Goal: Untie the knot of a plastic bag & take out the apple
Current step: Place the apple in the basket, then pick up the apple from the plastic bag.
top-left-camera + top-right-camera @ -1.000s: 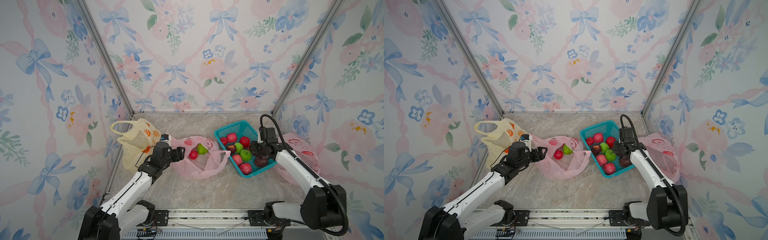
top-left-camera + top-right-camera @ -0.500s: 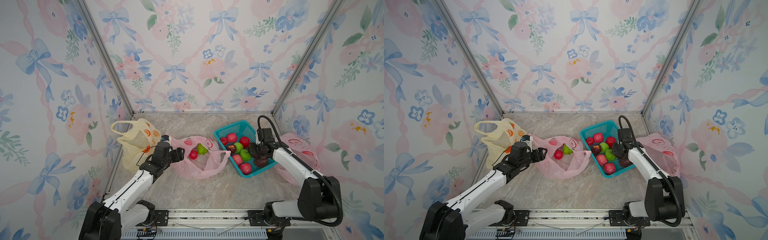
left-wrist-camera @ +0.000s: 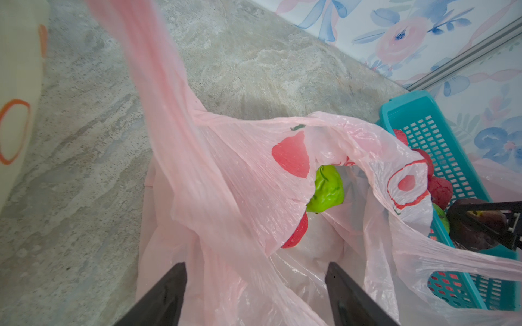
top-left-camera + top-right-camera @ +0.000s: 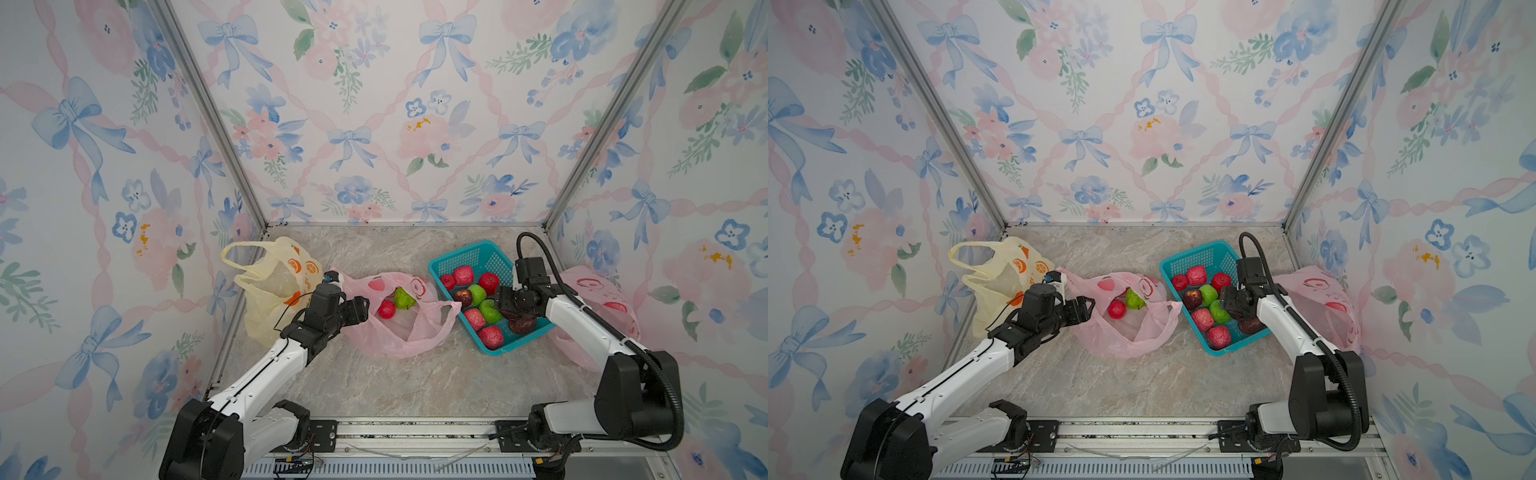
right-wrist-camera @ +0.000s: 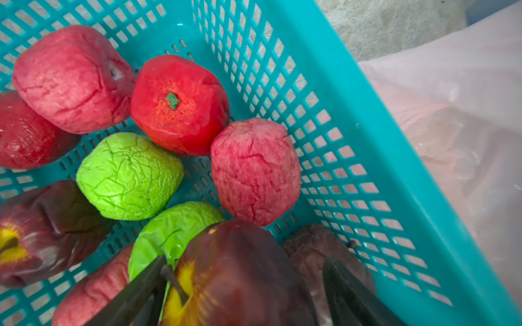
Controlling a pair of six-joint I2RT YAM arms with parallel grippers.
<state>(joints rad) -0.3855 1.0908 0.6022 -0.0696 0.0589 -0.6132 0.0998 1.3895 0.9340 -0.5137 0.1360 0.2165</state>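
Pink film gapes open: the plastic bag [image 4: 399, 332] lies on the desk [image 4: 395, 382], knot undone, with a red apple [image 4: 387, 309] and a green apple [image 4: 404, 298] inside. The jaws of the left gripper [image 4: 362, 308] stand apart at its rim. Those of the right gripper [image 5: 245, 259] are spread astride a dark red apple [image 5: 243, 285] resting in the teal basket [image 4: 461, 253]. By my judgement, two apples are left to take out.

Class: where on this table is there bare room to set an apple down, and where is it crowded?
Free: the table strip between pink bag, basket and front rail; also the band along the back wall. Crowded: the full basket, the gap beside it, and both sides, taken by the yellow bag and second pink bag.
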